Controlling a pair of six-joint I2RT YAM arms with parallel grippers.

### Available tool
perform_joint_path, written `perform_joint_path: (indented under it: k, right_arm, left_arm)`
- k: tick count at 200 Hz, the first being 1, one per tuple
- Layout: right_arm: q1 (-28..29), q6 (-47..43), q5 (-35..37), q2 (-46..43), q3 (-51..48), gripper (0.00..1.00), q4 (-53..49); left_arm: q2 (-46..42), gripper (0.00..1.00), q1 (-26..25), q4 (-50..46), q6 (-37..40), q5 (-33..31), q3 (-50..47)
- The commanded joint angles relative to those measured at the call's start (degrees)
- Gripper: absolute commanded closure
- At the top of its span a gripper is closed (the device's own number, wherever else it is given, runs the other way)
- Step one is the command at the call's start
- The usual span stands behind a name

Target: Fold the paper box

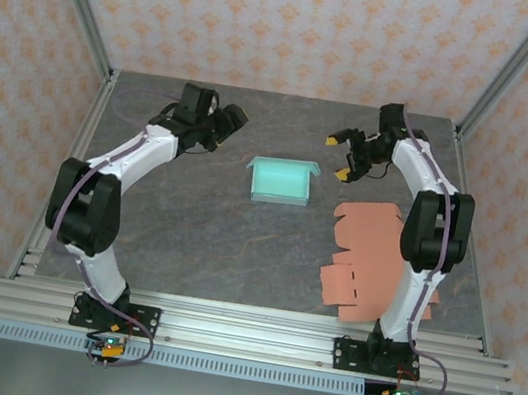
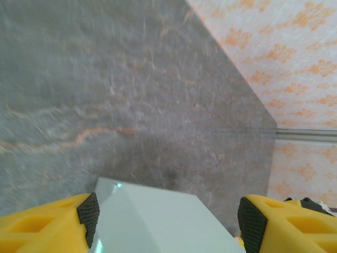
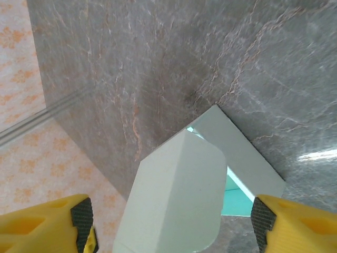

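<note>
Paper box [image 1: 281, 181]: teal, partly formed, mid-table [image 1: 190, 216], between both arms, held by neither.
Left gripper [image 1: 234, 117]: jaws apart, empty, near the box's left side.
Right gripper [image 1: 338, 158]: jaws apart, empty, just beside its right flap.
Hazards: unheld walls may spring flat; a one-sided nudge could skid or crumple the box. Whether any tabs are locked is hard to tell.
Salmon blanks [image 1: 365, 260]: flat, at right.

Paper box [image 2: 158, 221] in frame (mid-table)
</note>
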Motion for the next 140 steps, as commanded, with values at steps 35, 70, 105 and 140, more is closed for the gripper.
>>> perform_joint_path:
  k: [35, 70, 105, 140]
  right_arm:
    - [3.29, 6.38, -3.35, 1.72, 2.04, 0.23, 1.17]
    - [6.04, 9.13, -3.27, 1.77, 0.33, 0.28, 3.88]
    - [7.23, 11.39, -2.57, 1.60, -0.68, 0.37, 5.49]
    - [8.47, 14.02, -2.21, 0.69, -2.30, 0.39, 8.05]
  left_arm:
    - [2.53, 0.31, -3.18, -2.28, -10.51, 7.86, 0.95]
    - [2.24, 0.33, -5.46, 0.01, -12.94, 6.53, -1.67]
    - [3.96, 0.38, -6.91, 3.95, -16.62, 7.25, -2.25]
    - [4.72, 0.43, -7.20, 5.32, -17.85, 7.23, -1.03]
